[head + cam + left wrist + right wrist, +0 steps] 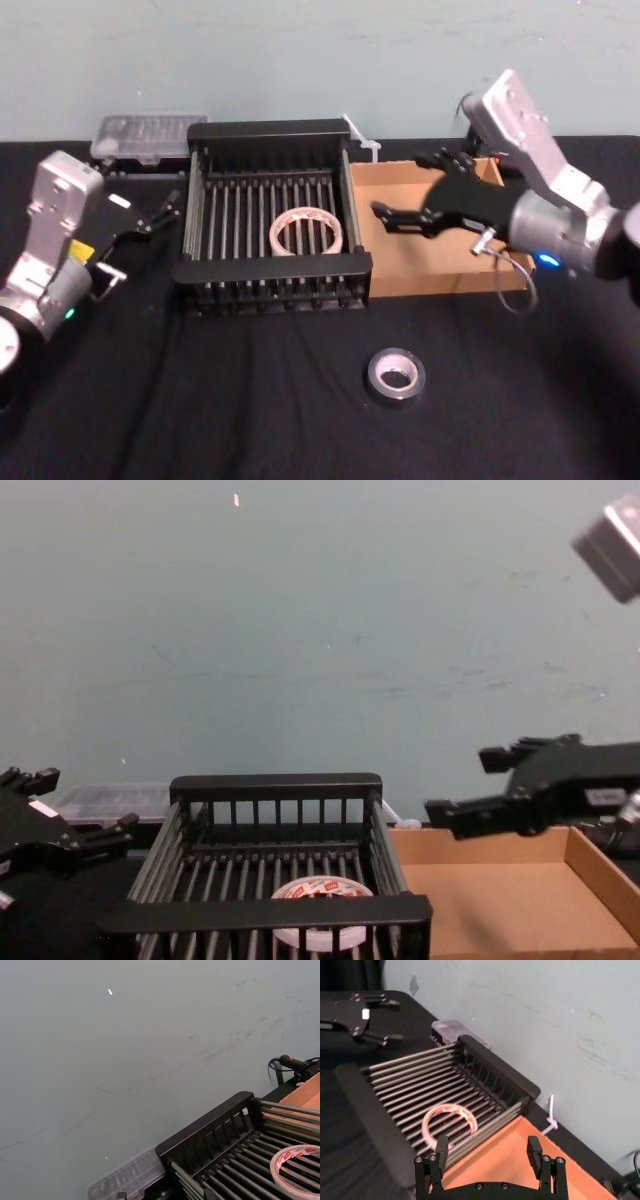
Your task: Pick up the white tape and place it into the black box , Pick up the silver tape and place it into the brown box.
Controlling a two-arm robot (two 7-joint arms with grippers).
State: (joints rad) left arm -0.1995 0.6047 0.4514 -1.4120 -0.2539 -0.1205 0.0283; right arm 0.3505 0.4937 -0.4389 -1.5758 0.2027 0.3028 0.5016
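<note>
The white tape [307,232] lies flat on the barred floor of the black box [270,276], towards its right side; it also shows in the chest view [318,900] and both wrist views [295,1167] [449,1122]. The silver tape [396,373] lies on the black tabletop in front of the gap between the two boxes. The brown box [440,280] stands right of the black box, touching it. My right gripper [400,185] hovers open and empty above the brown box's left half [487,1147] [465,783]. My left gripper [165,213] rests open, left of the black box.
A clear plastic case [150,135] sits behind the black box's left corner, against the wall. A white zip tie [360,135] sticks up behind the boxes. A black cable and plug [292,1064] lie behind the brown box. Bare black tabletop [200,400] surrounds the silver tape.
</note>
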